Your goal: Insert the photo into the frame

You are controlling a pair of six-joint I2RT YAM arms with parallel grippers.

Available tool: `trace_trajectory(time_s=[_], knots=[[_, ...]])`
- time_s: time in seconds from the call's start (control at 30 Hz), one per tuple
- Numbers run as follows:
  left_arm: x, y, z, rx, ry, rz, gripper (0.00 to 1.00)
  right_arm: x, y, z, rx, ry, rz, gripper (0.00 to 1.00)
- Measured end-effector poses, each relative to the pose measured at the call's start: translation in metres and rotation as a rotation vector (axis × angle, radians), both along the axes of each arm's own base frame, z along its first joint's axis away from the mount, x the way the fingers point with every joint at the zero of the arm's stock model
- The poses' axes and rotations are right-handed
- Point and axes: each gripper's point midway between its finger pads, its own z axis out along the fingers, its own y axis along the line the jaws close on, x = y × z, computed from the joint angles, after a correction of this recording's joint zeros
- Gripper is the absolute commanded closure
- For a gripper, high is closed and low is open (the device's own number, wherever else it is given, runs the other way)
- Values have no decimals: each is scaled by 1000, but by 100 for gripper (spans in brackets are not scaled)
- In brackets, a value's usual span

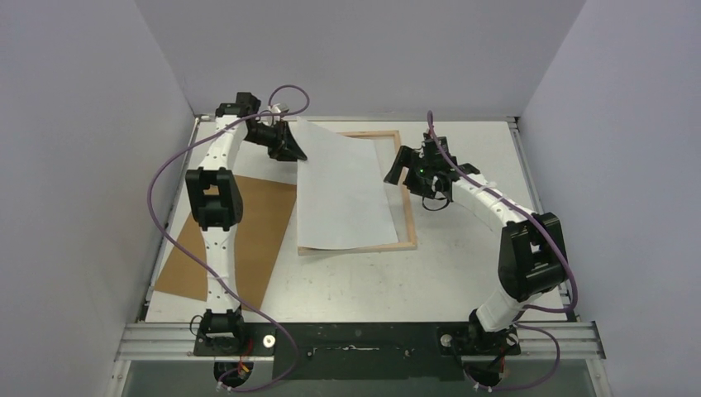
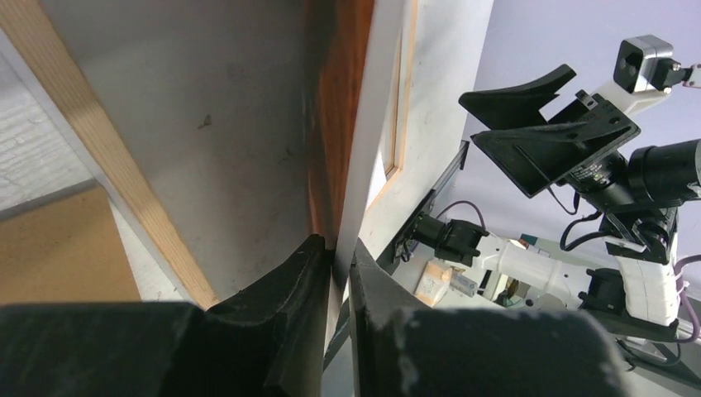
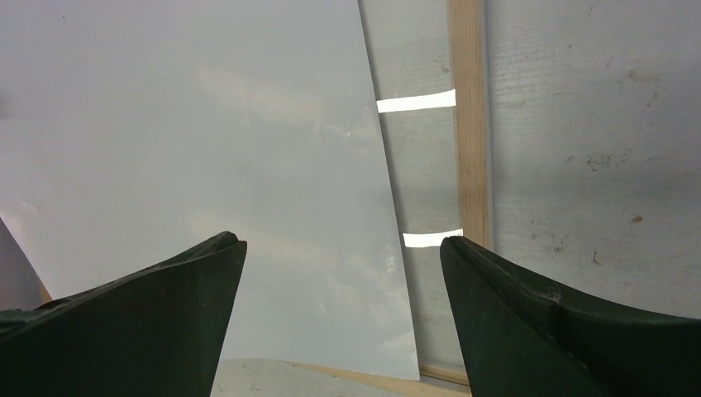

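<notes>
Top view, the photo point(image 1: 343, 190): white back up, lying askew over the frame point(image 1: 411, 217), overhanging its left rail; not seated.
Top view, frame: pale wood back up on the table point(image 1: 463, 265).
Top view, backing board point(image 1: 248, 223): flat at left, apart from the frame.
Top view, writing: none legible.
Left wrist, left gripper point(image 2: 339, 273): narrow, pinching the photo's point(image 2: 326, 107) edge; orange-brown print faces down.
Left wrist, labels: none readable.
Right wrist, right gripper point(image 3: 343, 248): wide, empty, hovering over the photo's point(image 3: 207, 149) right edge and the bare pane point(image 3: 413, 165).
Right wrist, writing: none.
Progress, judged: about halfway.
Left to do: square the photo into the recess, release it, fit the board.
</notes>
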Motion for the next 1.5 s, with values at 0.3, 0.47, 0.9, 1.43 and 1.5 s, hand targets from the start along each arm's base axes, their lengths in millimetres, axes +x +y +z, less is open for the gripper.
trace_trajectory(time_s=[0.3,0.47,0.9,1.43,1.5], knots=[[18,-6,-8,-7,27,59,100,3,-2,-1,-4,-12,-18,10],[25,-14,-10,-17,11,54,100,7,-13,-5,-39,-8,-90,14],[27,-26,-37,9,28,27,98,-1,-51,-46,-159,130,-252,23],[44,-38,-55,4,55,97,63,-6,-61,-51,-192,155,-279,24],[43,-38,-63,13,69,105,63,-6,-61,-51,-192,156,-280,24]])
